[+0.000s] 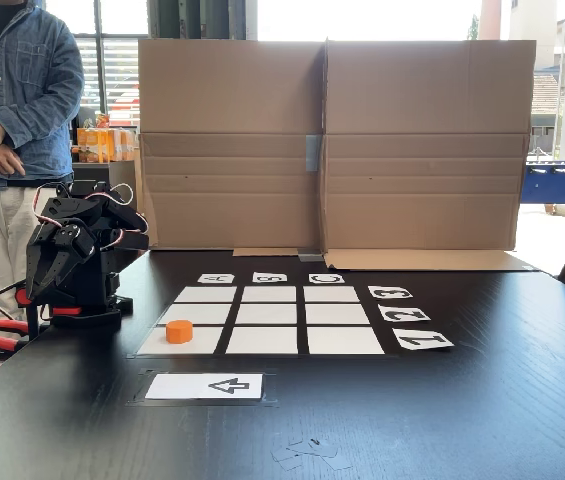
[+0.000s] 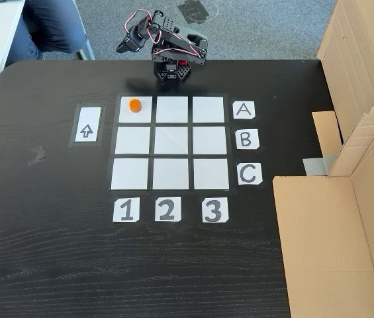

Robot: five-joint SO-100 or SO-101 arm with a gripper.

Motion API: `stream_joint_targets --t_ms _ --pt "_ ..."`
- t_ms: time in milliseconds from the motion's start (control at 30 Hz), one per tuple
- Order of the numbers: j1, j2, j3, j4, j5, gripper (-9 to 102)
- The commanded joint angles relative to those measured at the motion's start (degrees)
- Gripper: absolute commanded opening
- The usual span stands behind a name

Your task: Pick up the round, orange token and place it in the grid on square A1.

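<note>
Token (image 2: 134, 105): you see it resting on square A1 (image 2: 136, 115) of the grid (image 2: 170, 142).
Pincer (image 1: 46, 272): folded clear of the grid; its jaws are shut on nothing.

A bright orange token (image 2: 134, 105) sits on the white-squared grid (image 2: 170, 173) with black gaps, on a black wood-grain desk (image 2: 54, 252) beside brown cardboard (image 1: 422, 140).
</note>
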Motion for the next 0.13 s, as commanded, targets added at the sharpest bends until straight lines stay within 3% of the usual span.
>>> stream_joint_targets --t_ms 0,100 --pt "-0.62 0.35 0.09 -0.79 -0.35 0" --pt "-0.62 0.35 0.09 -0.79 -0.35 0"
